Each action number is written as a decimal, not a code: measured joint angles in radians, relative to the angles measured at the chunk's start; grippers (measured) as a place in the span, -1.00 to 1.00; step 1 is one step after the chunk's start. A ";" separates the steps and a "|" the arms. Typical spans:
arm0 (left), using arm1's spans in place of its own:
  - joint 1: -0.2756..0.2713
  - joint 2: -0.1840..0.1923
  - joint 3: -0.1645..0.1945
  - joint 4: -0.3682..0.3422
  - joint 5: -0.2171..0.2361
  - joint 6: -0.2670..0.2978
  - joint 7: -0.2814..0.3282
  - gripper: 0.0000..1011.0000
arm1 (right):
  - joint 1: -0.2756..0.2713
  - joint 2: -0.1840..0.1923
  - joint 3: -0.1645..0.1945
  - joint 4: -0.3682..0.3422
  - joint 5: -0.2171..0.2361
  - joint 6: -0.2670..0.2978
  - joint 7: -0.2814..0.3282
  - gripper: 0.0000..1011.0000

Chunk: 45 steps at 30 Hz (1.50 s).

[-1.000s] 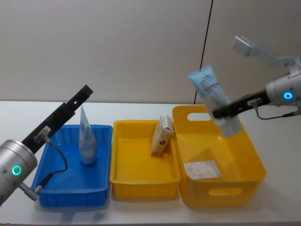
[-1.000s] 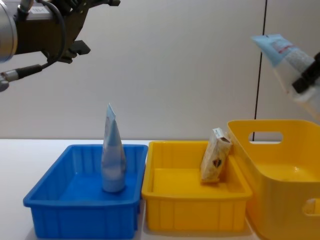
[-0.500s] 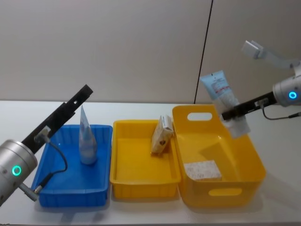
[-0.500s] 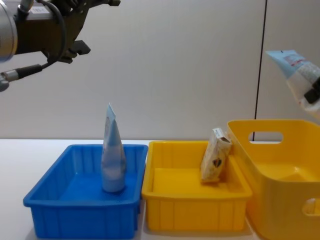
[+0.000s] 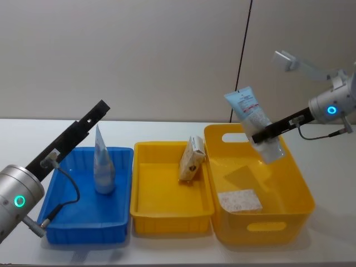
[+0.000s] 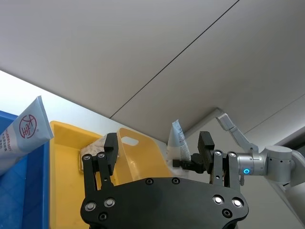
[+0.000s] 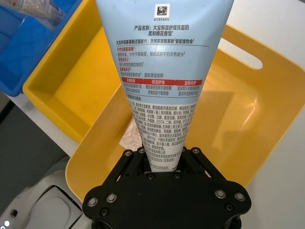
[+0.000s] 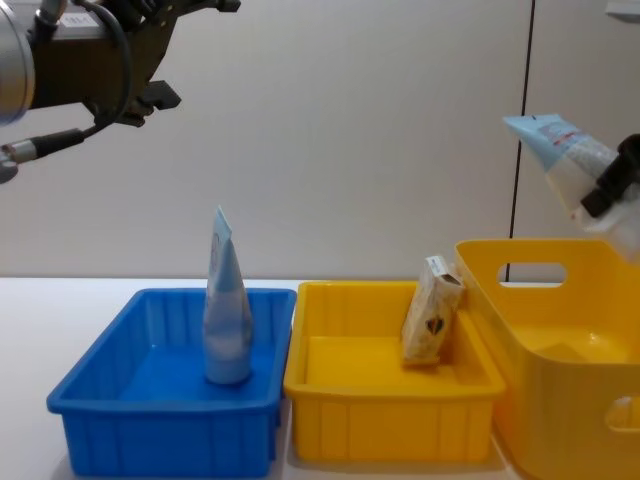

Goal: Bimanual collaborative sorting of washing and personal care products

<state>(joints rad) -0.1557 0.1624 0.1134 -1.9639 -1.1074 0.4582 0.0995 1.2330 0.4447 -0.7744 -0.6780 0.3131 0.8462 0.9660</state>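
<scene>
My right gripper (image 5: 257, 135) is shut on the lower part of a pale-blue squeeze tube (image 5: 248, 111), held tilted in the air over the far side of the deep yellow bin (image 5: 261, 227). The wrist view shows the printed tube (image 7: 162, 71) rising from the right gripper (image 7: 159, 155) above that bin. A second tube (image 5: 103, 164) stands cap-down in the blue bin (image 5: 83, 229). One beige pack (image 5: 191, 158) leans in the shallow yellow tray (image 5: 167, 221); another pack (image 5: 239, 200) lies on the deep bin's floor. My left gripper (image 6: 157, 145) is open, raised beside the blue bin.
The three containers stand side by side on a white table (image 5: 334, 167), blue at the left, shallow yellow in the middle, deep yellow at the right. A plain wall runs close behind them. Bare table lies at the far right.
The right gripper swung the tube out to the right, then came back left, over the deep yellow bin's far rim. The left arm has not moved.
</scene>
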 joint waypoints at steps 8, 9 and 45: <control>0.000 0.000 0.000 0.000 0.000 0.000 0.000 0.98 | 0.004 -0.006 -0.017 -0.017 -0.017 0.027 -0.008 -0.68; 0.000 0.000 0.000 0.000 0.000 0.000 0.000 0.98 | 0.004 -0.006 -0.017 -0.019 -0.017 0.030 -0.009 -0.68; 0.000 0.000 0.000 0.000 0.000 0.000 0.000 0.98 | 0.002 -0.008 -0.030 -0.046 -0.029 0.060 -0.027 0.98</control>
<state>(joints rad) -0.1557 0.1624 0.1134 -1.9640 -1.1074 0.4581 0.0995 1.2349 0.4372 -0.8045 -0.7240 0.2842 0.9065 0.9386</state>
